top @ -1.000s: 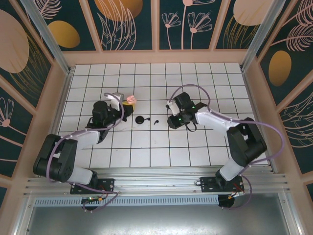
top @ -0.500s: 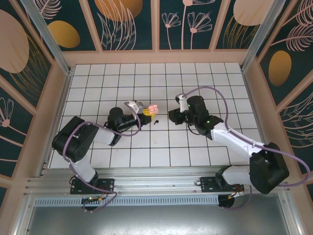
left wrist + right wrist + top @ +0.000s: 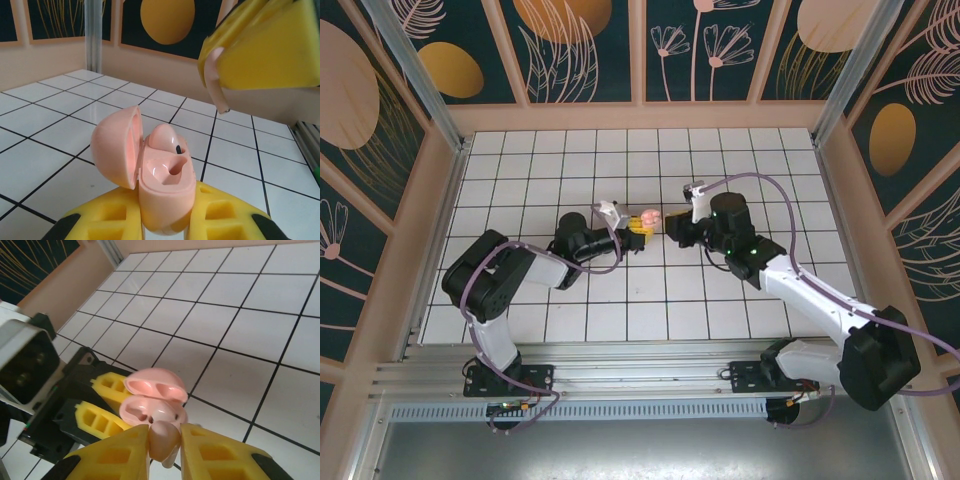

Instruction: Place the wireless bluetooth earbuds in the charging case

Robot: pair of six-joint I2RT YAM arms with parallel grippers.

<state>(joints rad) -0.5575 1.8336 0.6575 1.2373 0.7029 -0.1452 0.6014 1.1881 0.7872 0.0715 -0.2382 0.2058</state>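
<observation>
My left gripper (image 3: 167, 227) is shut on the lower body of the pink charging case (image 3: 165, 185), held above the white tiles near the table's centre (image 3: 648, 217). The lid (image 3: 117, 150) hangs open to the left. One pink earbud (image 3: 167, 136) sits in the far slot, and the near slot is an open hollow. My right gripper (image 3: 165, 452) is shut on a second pink earbud (image 3: 164, 440), a little way off the case's open rim (image 3: 152, 410). The earbud does not touch the case. From the left wrist, the right gripper's yellow fingers (image 3: 270, 50) hang just above the case.
The white tiled table (image 3: 620, 160) has low beige walls (image 3: 640, 115) on three sides and a metal rail (image 3: 640, 360) at the near edge. Purple cables (image 3: 760, 185) loop off both arms. The two wrists nearly meet at the middle.
The left arm has carried the open case rightwards to the table's centre. The right arm has moved up with its earbud to meet it. Both grips stayed shut.
</observation>
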